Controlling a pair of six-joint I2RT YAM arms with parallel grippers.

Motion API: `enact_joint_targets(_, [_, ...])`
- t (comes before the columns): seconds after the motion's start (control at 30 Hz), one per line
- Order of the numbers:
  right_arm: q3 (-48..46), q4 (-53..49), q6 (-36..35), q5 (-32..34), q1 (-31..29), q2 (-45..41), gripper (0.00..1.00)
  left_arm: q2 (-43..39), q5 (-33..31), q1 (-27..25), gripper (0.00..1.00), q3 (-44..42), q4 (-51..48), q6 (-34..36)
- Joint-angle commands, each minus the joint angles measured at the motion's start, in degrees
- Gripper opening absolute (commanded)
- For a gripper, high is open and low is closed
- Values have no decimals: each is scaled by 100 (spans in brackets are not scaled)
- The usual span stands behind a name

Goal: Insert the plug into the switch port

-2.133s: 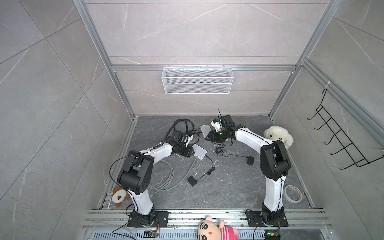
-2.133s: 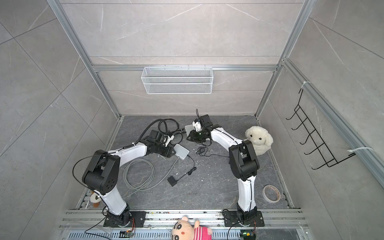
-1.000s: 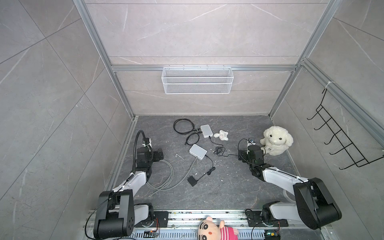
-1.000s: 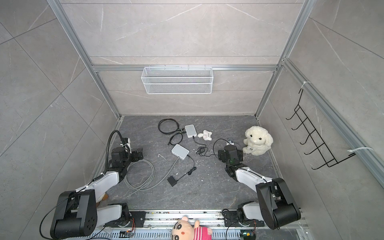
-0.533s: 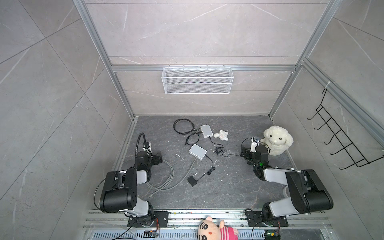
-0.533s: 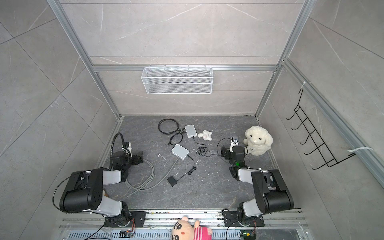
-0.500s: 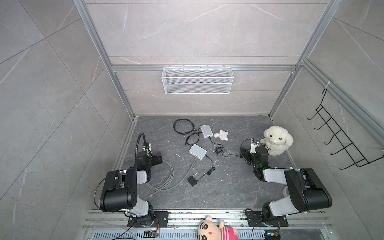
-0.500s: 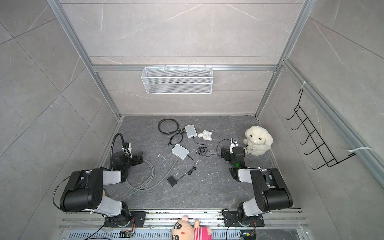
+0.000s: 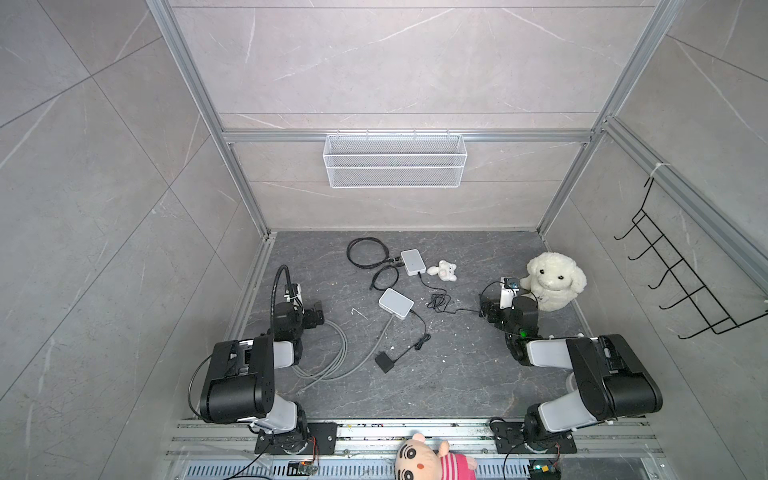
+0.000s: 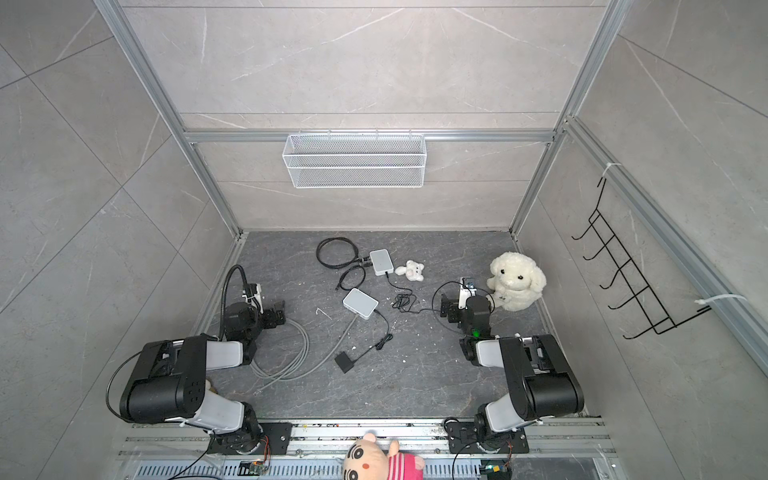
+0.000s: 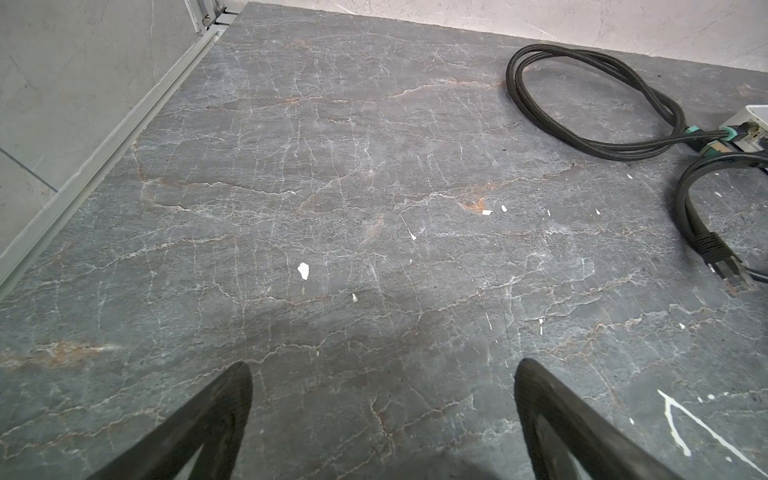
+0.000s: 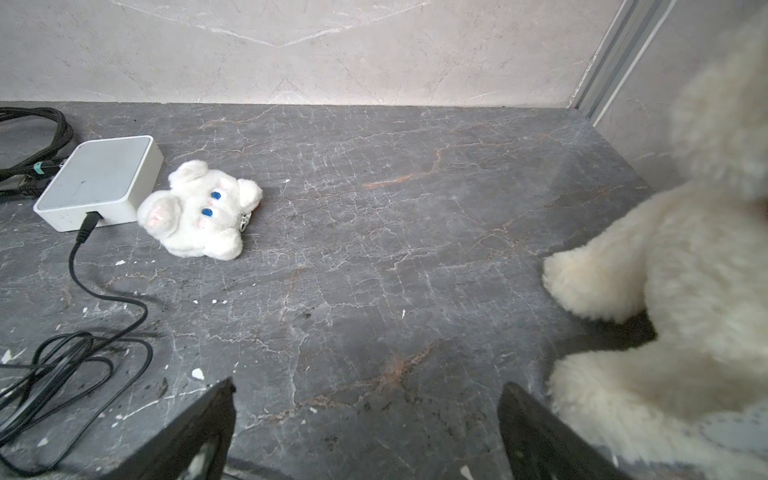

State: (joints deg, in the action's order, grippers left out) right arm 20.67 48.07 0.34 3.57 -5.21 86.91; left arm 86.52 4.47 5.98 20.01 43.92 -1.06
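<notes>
Evidently both arms sit folded near their bases, clear of the cabling. The left gripper (image 11: 382,368) and right gripper (image 12: 368,386) have their jaws spread wide, empty. The switch (image 9: 412,262) lies mid-floor toward the back wall. Only the left wrist view resolves the teal-collared plug (image 11: 729,134) at its port, apparently seated, and a loose black plug (image 11: 725,270) nearby. The right wrist view shows a power lead (image 12: 83,226) in the switch and a small plush (image 12: 195,212) just beside it.

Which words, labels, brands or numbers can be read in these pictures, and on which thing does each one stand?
No text can be read anywhere.
Tag on the big plush dog: dark marks, too small to read.
White switch by the small plush: its top shows no legible print.
</notes>
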Motion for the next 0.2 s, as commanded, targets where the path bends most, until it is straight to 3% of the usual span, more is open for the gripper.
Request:
enact_joint_targets(0.0, [43,121,-70,-31,-19,1,99,-64,-88,-27,100,89,383,59])
enact_joint_targets(0.17, [26,135,-69,-25,-17,-16,99,-57,-79,-32,100,84,373,61])
